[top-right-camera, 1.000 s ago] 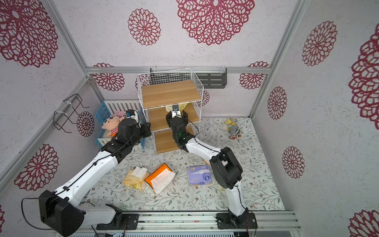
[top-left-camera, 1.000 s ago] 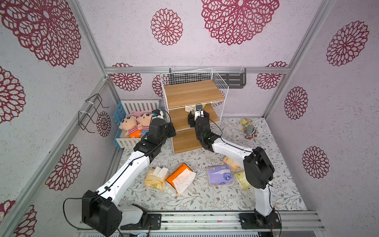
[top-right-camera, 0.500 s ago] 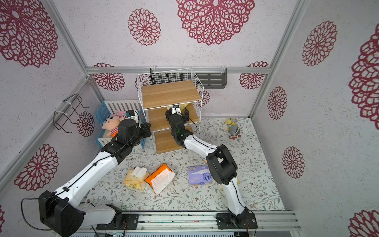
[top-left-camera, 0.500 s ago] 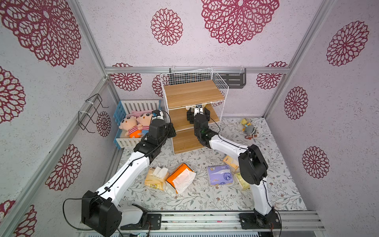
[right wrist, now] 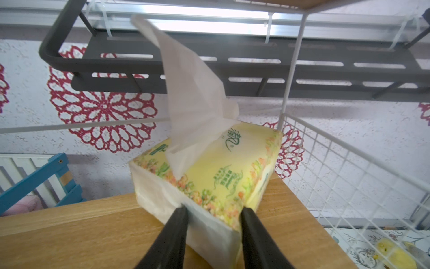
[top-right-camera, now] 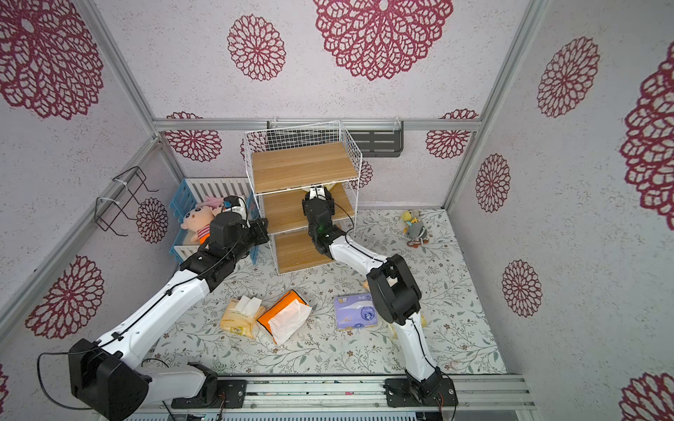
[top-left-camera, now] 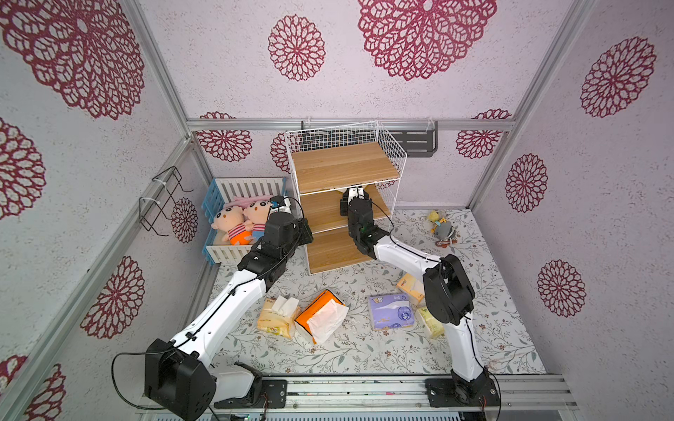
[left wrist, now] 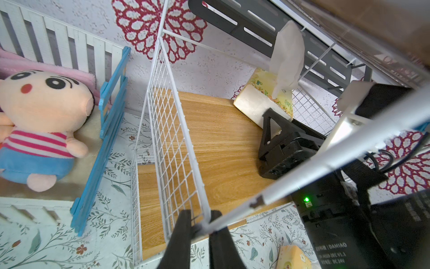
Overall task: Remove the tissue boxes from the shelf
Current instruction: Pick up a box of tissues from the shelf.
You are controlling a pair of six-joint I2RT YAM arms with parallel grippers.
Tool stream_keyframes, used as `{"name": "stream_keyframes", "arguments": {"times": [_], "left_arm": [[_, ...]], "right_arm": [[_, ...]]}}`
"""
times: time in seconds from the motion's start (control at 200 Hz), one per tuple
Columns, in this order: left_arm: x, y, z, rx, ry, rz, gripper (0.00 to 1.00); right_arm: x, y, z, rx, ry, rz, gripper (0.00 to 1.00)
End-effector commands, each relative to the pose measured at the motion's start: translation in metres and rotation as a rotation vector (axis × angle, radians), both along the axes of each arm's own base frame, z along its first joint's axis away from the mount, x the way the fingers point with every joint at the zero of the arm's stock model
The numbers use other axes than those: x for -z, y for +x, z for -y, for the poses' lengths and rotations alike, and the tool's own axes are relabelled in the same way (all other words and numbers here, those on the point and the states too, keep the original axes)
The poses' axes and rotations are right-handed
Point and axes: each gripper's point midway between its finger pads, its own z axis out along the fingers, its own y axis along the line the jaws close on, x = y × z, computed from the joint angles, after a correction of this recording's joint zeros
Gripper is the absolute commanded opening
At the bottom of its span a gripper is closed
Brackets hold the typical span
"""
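**Operator:** What do my jaws have now?

**Spotter:** Your right gripper [right wrist: 213,208] has just come in from wide open. Its fingers now press on either side of the near end of the pack [right wrist: 221,172], the yellow-green one with a white tissue [right wrist: 193,104] standing out of its top. Your left gripper [left wrist: 200,216] hasn't changed: it stays clamped tight on the front corner wire of the shelf [left wrist: 221,149], and I take that as steadying.

**Operator:** Where does the pack sit?

**Spotter:** It's on the middle board, deep under the top board [top-left-camera: 343,166]. It lies skewed, with its far end near the grid side wall. A second ago your right arm was at that tier's front edge, and it has since reached further in.

**Operator:** What does that mean for the job?

**Spotter:** No other pack shows on the shelf. The rest lie on the mat [top-left-camera: 364,350], among them the orange pack [top-left-camera: 321,317] and the purple pack [top-left-camera: 390,311]. So you seem to be on the last one, gripped but not yet out. The pack is soft and you hold only its end, so it may slip or sag. The tissue may also brush the board above. Draw it straight out and low.
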Motion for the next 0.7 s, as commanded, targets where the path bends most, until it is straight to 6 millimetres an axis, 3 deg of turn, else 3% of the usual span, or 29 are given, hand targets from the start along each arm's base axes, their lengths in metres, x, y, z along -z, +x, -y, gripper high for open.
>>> {"name": "stream_keyframes", "arguments": {"times": [0.0, 0.155, 0.435, 0.696], "left_arm": [[0.034, -0.02, 0.04, 0.13, -0.147, -0.155, 0.06], [0.038, -0.02, 0.041, 0.128, -0.15, -0.162, 0.06], [0.038, -0.019, 0.042, 0.125, -0.149, -0.163, 0.05], [0.028, -0.014, 0.043, 0.124, -0.137, -0.145, 0.06]], "right_arm": [[0.019, 0.01, 0.005, -0.004, -0.066, -0.042, 0.27], [0.012, 0.011, 0.007, -0.017, -0.088, -0.034, 0.0], [0.008, 0.001, 0.007, -0.055, -0.098, -0.036, 0.0], [0.011, -0.039, -0.009, -0.132, -0.128, -0.052, 0.0]]}}
